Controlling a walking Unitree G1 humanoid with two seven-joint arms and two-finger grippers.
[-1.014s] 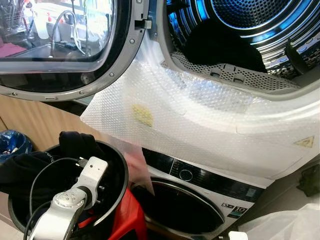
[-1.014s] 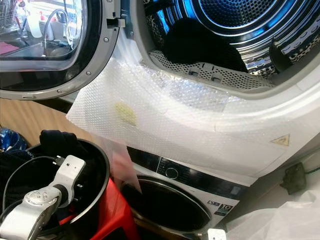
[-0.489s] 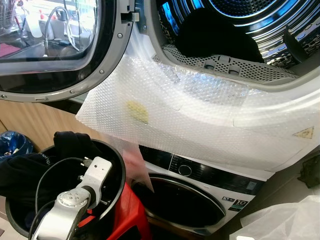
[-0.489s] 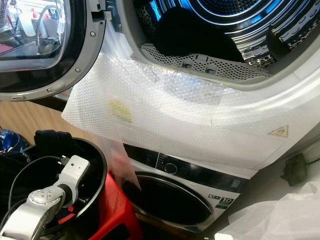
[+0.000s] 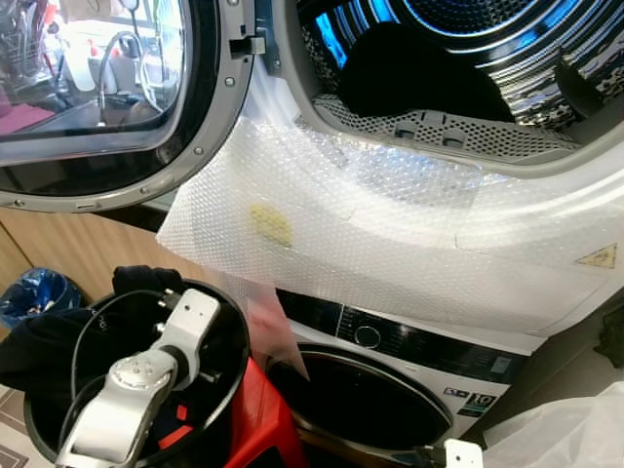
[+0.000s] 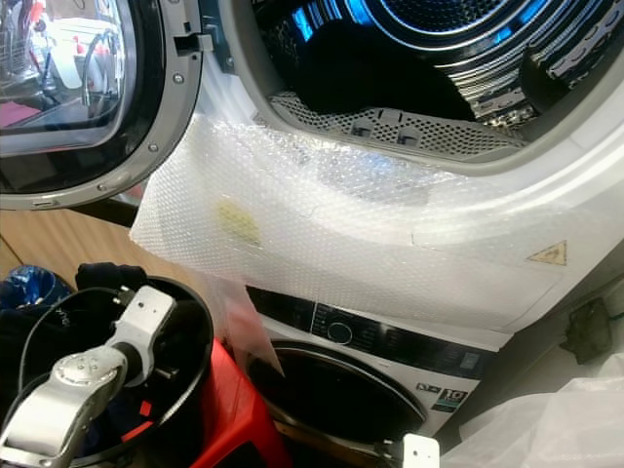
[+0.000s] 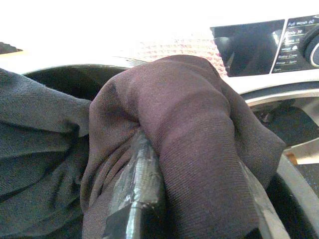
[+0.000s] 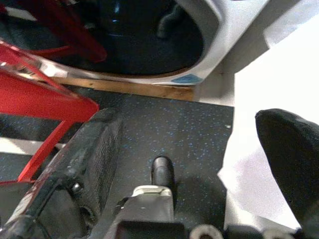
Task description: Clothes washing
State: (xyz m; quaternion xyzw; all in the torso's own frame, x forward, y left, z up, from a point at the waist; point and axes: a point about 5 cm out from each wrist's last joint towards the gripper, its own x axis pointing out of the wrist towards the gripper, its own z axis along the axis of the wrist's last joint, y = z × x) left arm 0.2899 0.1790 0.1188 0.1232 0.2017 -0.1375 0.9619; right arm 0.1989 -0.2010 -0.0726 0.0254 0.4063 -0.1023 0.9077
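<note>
My left arm (image 5: 146, 375) reaches down into a black laundry basket (image 5: 237, 331) full of dark clothes (image 5: 44, 341). In the left wrist view my left gripper (image 7: 194, 199) is shut on a fold of dark maroon cloth (image 7: 184, 124), which bulges up between the black fingers (image 7: 137, 184). The upper machine's drum (image 5: 507, 29) stands open with a dark garment (image 5: 419, 78) lying inside. Its round door (image 5: 107, 88) is swung out to the left. My right gripper (image 8: 194, 149) hangs open low over the dark speckled floor (image 8: 194, 124), holding nothing.
Bubble wrap (image 5: 390, 234) hangs over the front below the drum opening. The lower washer (image 5: 375, 400) has its door shut. A red stool (image 5: 258, 419) stands by the basket, a blue bag (image 5: 34, 292) lies at left, and white plastic sheeting (image 5: 570, 434) at right.
The view has swayed a little. My left wrist has risen slightly in the basket, still on the dark cloth. The right arm stays hanging.
</note>
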